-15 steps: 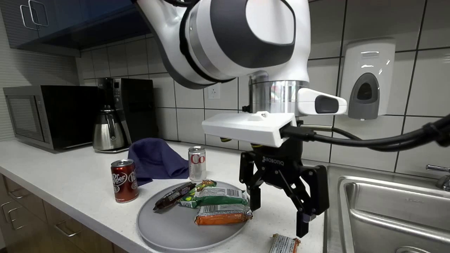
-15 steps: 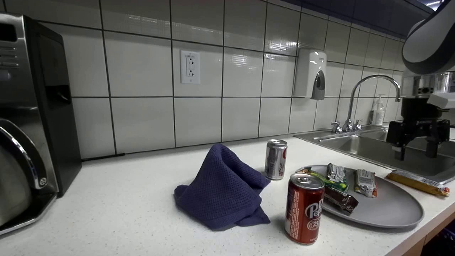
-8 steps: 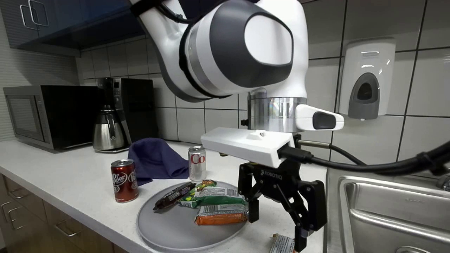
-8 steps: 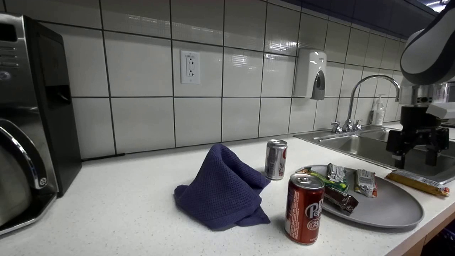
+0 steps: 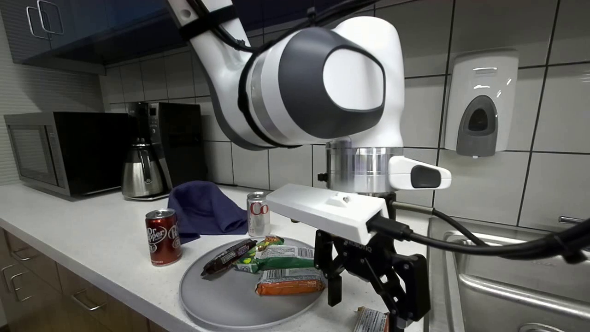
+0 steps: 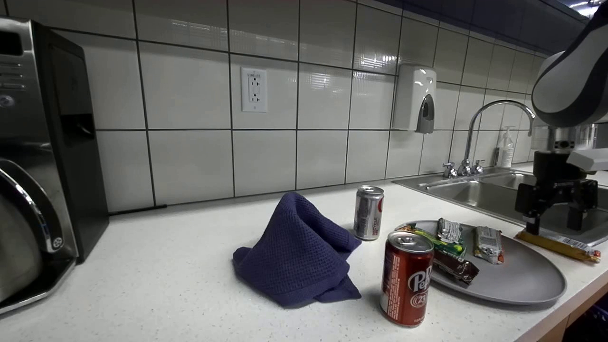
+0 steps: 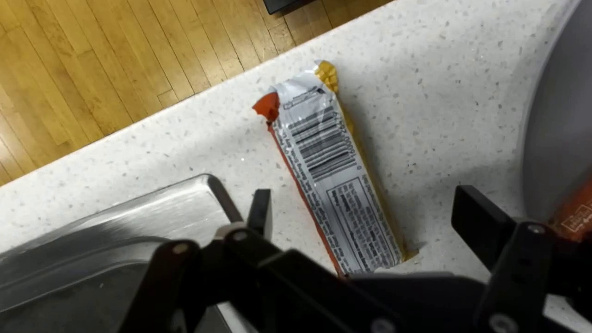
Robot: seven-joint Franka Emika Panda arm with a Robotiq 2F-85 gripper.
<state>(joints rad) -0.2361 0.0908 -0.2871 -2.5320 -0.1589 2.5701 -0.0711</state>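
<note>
Yellow-and-orange wrapped oblong snack bar (image 7: 337,180) lies silvery barcode side up on the pale speckled worktop (image 7: 430,115) in the wrist view, stretched from 11 to 5 o'clock. Straddling its lower part, the black two-fingered hand (image 7: 364,203) stands spread wide with nothing gripped, strips of worktop showing between each finger and the wrapper. A round grey plate (image 7: 564,120) sits at 3 o'clock of the snack bar, a stainless steel sink (image 7: 162,203) at 8 o'clock.

In an exterior view, a brown wrapped bar (image 5: 228,259), a green wrapped bar (image 5: 289,262) and an orange wrapped bar (image 5: 289,283) already rest on the plate, between 9 and 10 o'clock of the snack bar, which the lower edge of the frame cuts off.

In an exterior view, the hand is right over the snack bar, which lies outside the plate's rim toward 2 o'clock; whether a fingertip touches it cannot be told. A red cylindrical soda can (image 6: 407,280) stands at the plate's 8 o'clock. Judging from this, the reach is nearly complete; grip and lift are not yet done.
</note>
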